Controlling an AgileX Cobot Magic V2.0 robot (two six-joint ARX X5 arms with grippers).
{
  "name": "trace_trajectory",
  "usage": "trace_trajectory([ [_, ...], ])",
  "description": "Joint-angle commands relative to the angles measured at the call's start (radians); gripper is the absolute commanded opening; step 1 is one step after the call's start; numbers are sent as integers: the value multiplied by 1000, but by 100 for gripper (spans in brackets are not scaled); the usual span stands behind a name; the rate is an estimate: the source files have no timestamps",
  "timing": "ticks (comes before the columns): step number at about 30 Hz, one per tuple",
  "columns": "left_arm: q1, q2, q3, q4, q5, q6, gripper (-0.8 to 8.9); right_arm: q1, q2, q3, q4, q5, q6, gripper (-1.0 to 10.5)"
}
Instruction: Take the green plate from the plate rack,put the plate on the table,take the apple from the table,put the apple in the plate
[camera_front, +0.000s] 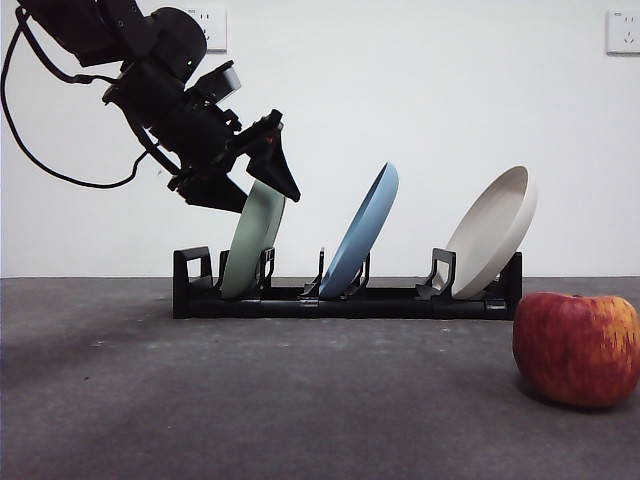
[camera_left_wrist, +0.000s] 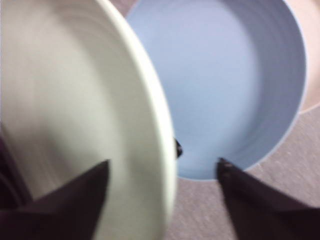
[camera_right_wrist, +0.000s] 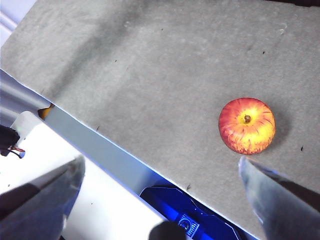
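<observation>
I see the green plate (camera_front: 254, 238) leaning in the plate rack's (camera_front: 345, 298) first slot, with my left tool (camera_front: 262, 182) spread astride its upper rim, not yet clamped. The blue plate (camera_front: 362, 230) and beige plate (camera_front: 493, 229) lean in the next slots. The apple (camera_front: 577, 347) sits on the desk (camera_front: 250, 400); my right tool (camera_right_wrist: 160, 172) hangs spread above

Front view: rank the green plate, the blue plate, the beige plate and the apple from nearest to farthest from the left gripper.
1. green plate: first rack slot; the left gripper sits open astride its top rim.
2. blue plate: middle slot, next along the plate rack.
3. beige plate: last slot, at the rack's far end.
4. apple: on the table, beyond the rack's far end and nearer the camera.
</observation>
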Motion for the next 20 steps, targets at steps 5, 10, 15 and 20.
trace_trajectory([
  [5,-2,8,2,-4,38,-28,80,2,-1,4,-1,2,6,661],
  [10,0,7,2,-4,82,-34,-9,2,-1,4,-1,2,6,661],
  [15,0,2,2,-3,89,-34,-9,2,-1,4,-1,2,6,660],
  [20,2,-27,2,0,105,-34,-9,2,-1,4,-1,2,6,660],
])
